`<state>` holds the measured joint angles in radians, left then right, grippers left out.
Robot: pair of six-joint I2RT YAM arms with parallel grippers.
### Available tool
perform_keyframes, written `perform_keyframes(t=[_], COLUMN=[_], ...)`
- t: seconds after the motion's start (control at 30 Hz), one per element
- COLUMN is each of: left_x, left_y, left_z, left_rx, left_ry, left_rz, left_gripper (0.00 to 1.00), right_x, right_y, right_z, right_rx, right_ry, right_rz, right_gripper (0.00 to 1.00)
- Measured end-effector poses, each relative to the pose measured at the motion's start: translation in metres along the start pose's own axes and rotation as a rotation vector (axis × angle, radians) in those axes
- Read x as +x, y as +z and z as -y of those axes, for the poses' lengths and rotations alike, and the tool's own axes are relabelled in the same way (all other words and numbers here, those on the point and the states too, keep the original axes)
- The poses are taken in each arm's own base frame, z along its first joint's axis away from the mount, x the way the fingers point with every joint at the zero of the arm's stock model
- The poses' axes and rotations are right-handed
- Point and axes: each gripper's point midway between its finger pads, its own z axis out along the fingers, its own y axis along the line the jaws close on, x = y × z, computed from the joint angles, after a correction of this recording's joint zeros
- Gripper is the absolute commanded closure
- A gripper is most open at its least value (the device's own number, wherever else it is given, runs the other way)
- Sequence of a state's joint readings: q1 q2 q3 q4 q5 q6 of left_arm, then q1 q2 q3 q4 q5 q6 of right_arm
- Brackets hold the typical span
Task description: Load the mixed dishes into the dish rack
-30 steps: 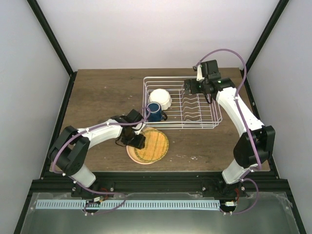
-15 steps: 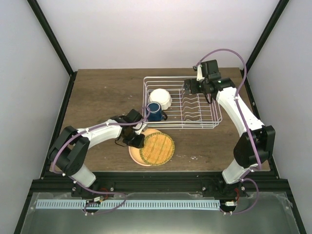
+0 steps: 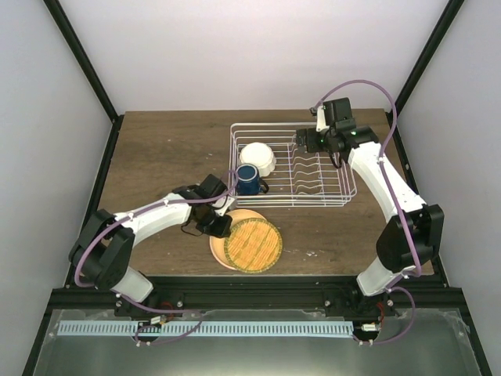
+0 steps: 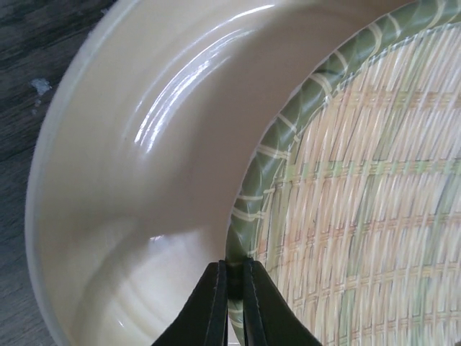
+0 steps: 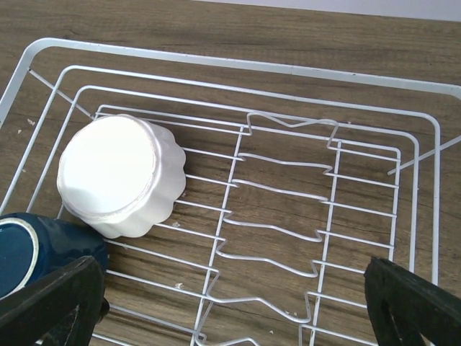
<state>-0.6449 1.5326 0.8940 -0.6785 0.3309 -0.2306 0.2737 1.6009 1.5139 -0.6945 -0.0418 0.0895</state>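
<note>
Counted on the table (image 3: 156, 149): one rack (image 3: 344, 168), four dishes, two grippers.

Rack: white wire, rectangular, with one bank of upright dividers (image 5: 274, 216) filling its middle and right part.

Inside the rack, at its left end, two dishes. One bowl (image 3: 258, 159): white, scallop-edged, tipped over with a flat round face toward the camera. One mug (image 3: 248, 179): dark blue, handled, base showing, right beside the bowl at the rack's near left corner.

Outside the rack, just in front of that same near left corner, two plates, stacked and offset. Underneath, one pink plate (image 3: 216, 249): round, glossy, pale, with a raised edge, showing as a crescent on the side away from the rack's right end. On top, one orange plate (image 3: 254, 244): round, patterned like woven straw, edged with a green braided border.

Left gripper (image 4: 230, 310): black fingers narrowed to a sliver, pinching the orange plate's green border.

Right gripper (image 5: 230, 288): above the rack's far right part, spread wide, holding nothing.
</note>
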Motion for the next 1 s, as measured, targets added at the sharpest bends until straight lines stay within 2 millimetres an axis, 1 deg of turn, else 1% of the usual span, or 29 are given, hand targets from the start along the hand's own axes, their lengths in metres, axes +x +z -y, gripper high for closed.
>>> perform_keyframes(t=[0.2, 0.4, 0.53, 0.67, 0.73, 0.83, 0.93, 1.0], left_x=[-0.001, -0.007, -0.009, -0.009, -0.009, -0.011, -0.013, -0.013], left_y=[-0.007, -0.02, -0.022, -0.023, -0.023, -0.024, -0.022, -0.02], left_z=[0.004, 0.013, 0.013, 0.013, 0.012, 0.01, 0.006, 0.003], left_rx=[0.019, 0.084, 0.104, 0.105, 0.102, 0.089, 0.064, 0.048], left_ry=[0.0, -0.004, -0.011, -0.007, -0.005, 0.005, 0.012, 0.017], left_rz=[0.015, 0.054, 0.061, 0.06, 0.059, 0.057, 0.051, 0.04], left_gripper=[1.0, 1.0, 1.0, 1.0, 1.0, 1.0, 1.0, 1.0], right_x=[0.004, 0.006, 0.006, 0.011, 0.019, 0.036, 0.056, 0.076], right_y=[-0.001, -0.013, -0.015, -0.015, -0.017, -0.025, -0.04, -0.053], right_z=[-0.003, -0.005, -0.006, -0.008, -0.011, -0.02, -0.032, -0.042], right_rx=[-0.017, -0.029, -0.034, -0.05, -0.068, -0.117, -0.184, -0.233], right_ry=[-0.003, -0.003, -0.003, -0.001, 0.006, 0.038, 0.09, 0.127], right_rz=[-0.01, 0.002, 0.003, -0.021, -0.054, -0.123, -0.194, -0.247], right_gripper=[0.0, 0.0, 0.0, 0.0, 0.0, 0.0, 0.0, 0.01])
